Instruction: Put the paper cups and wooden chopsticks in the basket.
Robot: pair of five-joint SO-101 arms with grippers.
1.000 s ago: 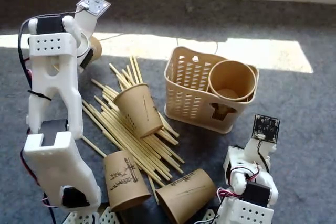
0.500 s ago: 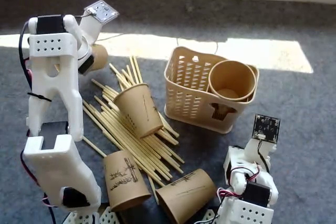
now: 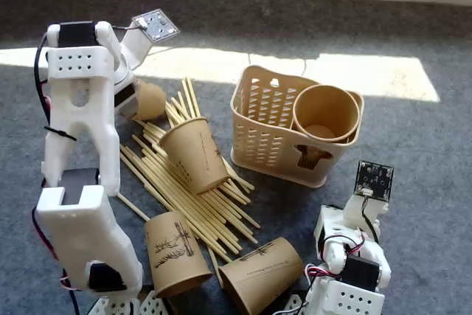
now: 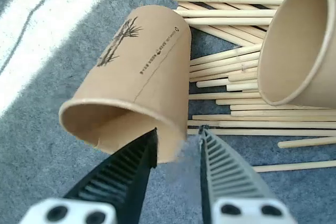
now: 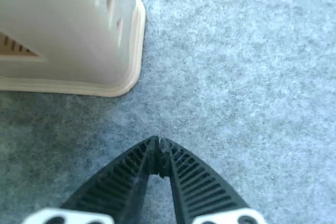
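Chopsticks (image 3: 177,186) are lying in a loose pile on the carpet (image 3: 420,182), just beside the basket (image 3: 262,127); we are seeing a nested cup (image 3: 327,112) standing upright inside that basket. Our left gripper (image 4: 177,132) is opening at the tipped cup's rim, the jaws about a third apart and not yet pinching the paper wall; this cup is turned on its side at the pile's far end, right beside the sticks and well apart from the basket. A middle cup (image 3: 195,154) is lying across the pile; a third cup (image 3: 173,252) and a fourth cup (image 3: 262,271) are lying on their sides at the pile's near end. Our right gripper (image 5: 159,145) is hovering over bare carpet near the basket's corner; its jaws are pressing fully together and gripping nothing.
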